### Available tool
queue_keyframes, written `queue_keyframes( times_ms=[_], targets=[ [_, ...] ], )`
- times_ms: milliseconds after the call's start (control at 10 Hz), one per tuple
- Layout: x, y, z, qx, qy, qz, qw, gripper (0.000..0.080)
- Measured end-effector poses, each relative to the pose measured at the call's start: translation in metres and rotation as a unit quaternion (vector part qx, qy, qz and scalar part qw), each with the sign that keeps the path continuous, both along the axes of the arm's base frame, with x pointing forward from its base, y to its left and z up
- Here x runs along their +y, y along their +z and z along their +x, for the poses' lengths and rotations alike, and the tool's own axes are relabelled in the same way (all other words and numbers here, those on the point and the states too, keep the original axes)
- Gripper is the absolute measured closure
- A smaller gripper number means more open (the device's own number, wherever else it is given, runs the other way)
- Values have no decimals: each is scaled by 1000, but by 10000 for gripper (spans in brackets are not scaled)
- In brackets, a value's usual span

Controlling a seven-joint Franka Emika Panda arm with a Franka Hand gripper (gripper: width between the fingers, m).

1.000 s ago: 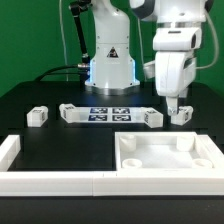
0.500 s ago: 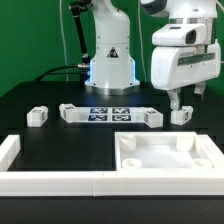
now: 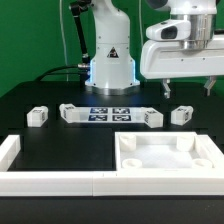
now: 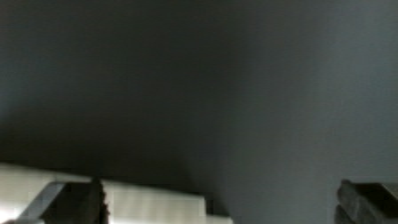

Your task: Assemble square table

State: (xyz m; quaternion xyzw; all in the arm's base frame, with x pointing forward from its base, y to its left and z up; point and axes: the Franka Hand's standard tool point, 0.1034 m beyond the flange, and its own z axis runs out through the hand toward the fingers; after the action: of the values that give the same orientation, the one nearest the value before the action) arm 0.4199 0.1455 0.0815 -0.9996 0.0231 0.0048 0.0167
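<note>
- Only one label shows: a triangular sticker (image 3: 112, 52) on the arm's base (image 3: 110, 70), at twelve o'clock in the exterior view, its print too small to read.
- Marker board (image 3: 108, 113), centre, carries black-and-white square tags.
- Hand (image 3: 186, 88) hangs at two o'clock, fingers spread wide, gripping nothing.
- Square table slab (image 3: 165, 160) lies rim-up on the worktop (image 3: 60, 140) at five o'clock.
- Flanking the board: leg (image 3: 38, 116), leg (image 3: 72, 113) at nine o'clock; leg (image 3: 150, 117), leg (image 3: 181, 114) at three.
- Border rail (image 3: 50, 181) runs along seven o'clock.
</note>
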Motion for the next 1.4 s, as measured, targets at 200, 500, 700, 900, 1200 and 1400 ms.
queue_keyframes(
  times_ms=[200, 500, 700, 900, 1200, 1400],
  targets=[
    [2, 0, 0, 4, -71, 5, 997, 150],
    [1, -10, -7, 16, -211, 23, 977, 150],
    [-10, -39, -24, 11, -331, 47, 943, 150],
    [-17, -48, -25, 11, -350, 54, 935, 150],
    [-23, -44, -30, 50, -333, 62, 940, 150],
    [-21, -35, -36, 166, -319, 87, 929, 150]
  ],
)
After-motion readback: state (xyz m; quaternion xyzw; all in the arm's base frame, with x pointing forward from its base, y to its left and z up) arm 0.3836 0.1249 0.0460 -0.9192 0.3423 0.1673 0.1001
